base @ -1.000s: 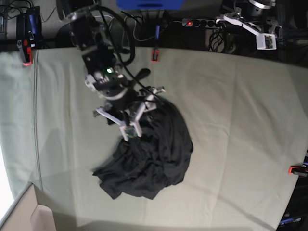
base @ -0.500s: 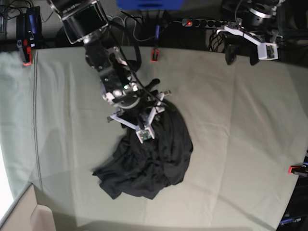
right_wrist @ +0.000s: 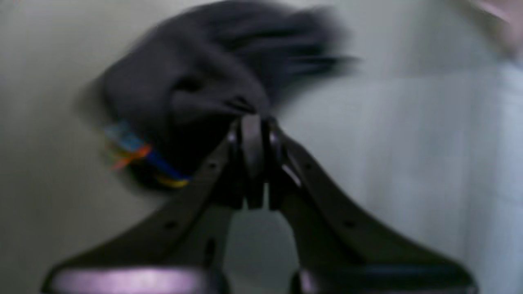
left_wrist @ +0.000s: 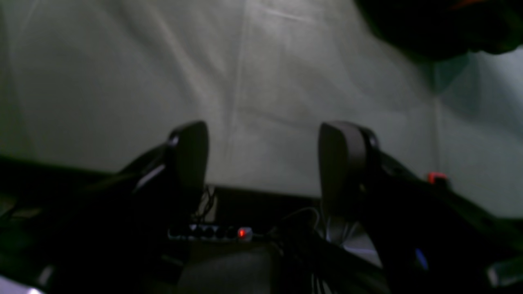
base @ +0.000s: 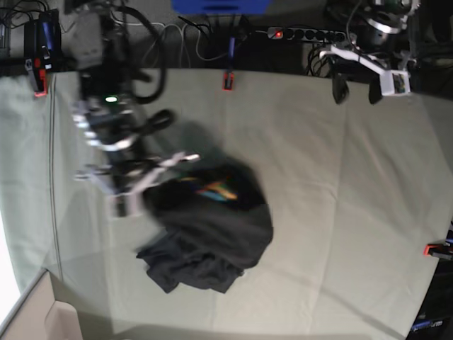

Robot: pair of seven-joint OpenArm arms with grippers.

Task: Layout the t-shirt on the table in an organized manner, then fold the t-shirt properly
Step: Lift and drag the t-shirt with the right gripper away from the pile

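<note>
Two arms in play here, and in the base view the right gripper (base: 131, 191) sits at the left of the frame, all motion blur. The right wrist view shows its jaws pressed together with a pinch of dark fabric caught at the tips, so it's clamped on the t-shirt (base: 209, 230). The shirt itself is a crumpled charcoal heap a bit left of the frame's centre, and the part by the gripper is stretched up toward the upper left. A patch of the rainbow print (base: 216, 190) shows on the upper part of the bunch; the wrist camera catches the same colours at the left of the lifted cloth. The table (base: 340, 212) under its pale green cover fills the rest of the frame, creases and all, with a red clamp (base: 228, 81) at the top edge, near the middle. Over at the upper right, the left gripper (base: 357, 88) hangs at the table's far edge, well apart from the shirt, jaws spread wide with nothing between them. Another red clamp (base: 435, 249) pokes in at the right edge.
</note>
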